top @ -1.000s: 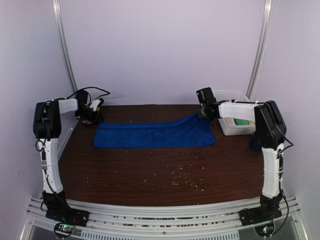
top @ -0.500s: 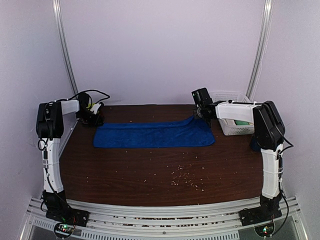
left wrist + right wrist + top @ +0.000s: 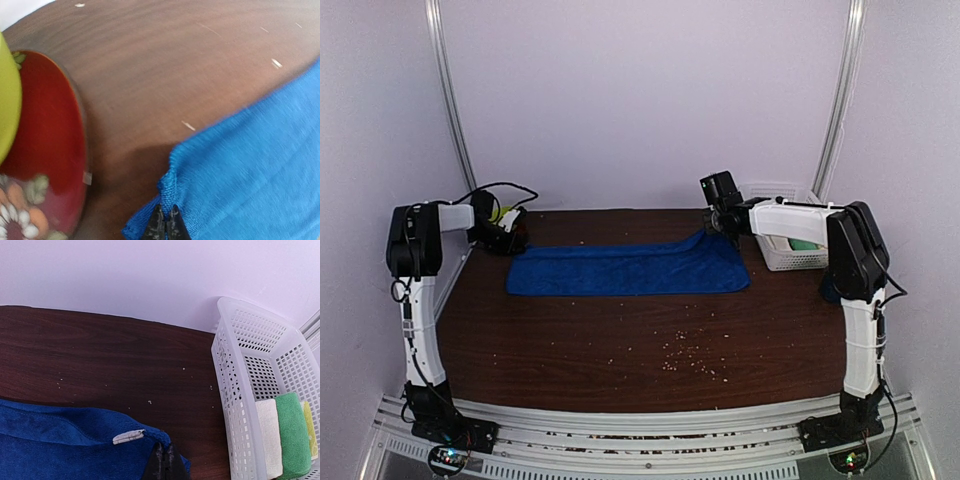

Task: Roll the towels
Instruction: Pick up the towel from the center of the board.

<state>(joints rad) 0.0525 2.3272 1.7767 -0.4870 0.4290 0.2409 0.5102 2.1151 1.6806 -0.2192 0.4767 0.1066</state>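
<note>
A royal blue towel (image 3: 625, 270) lies spread flat across the back of the brown table. At its far left corner my left gripper (image 3: 512, 243) is low on the table. In the left wrist view the left gripper (image 3: 165, 220) is shut on a pinched ridge of the towel's (image 3: 260, 165) edge. My right gripper (image 3: 712, 228) is at the far right corner, which is lifted slightly. In the right wrist view the right gripper (image 3: 164, 462) is shut on that corner of the towel (image 3: 65, 445), next to a small white label (image 3: 128, 436). A cream-white rolled towel (image 3: 267, 437) lies in the basket.
A white mesh basket (image 3: 790, 260) stands at the back right, its wall (image 3: 235, 390) close to my right gripper, with green (image 3: 292, 435) and yellow rolls inside. A red flowered bowl (image 3: 45, 150) sits just behind the left gripper. Crumbs (image 3: 690, 355) dot the table.
My left gripper has closed on the towel's far left corner. My right gripper has drawn the far right corner slightly left.
</note>
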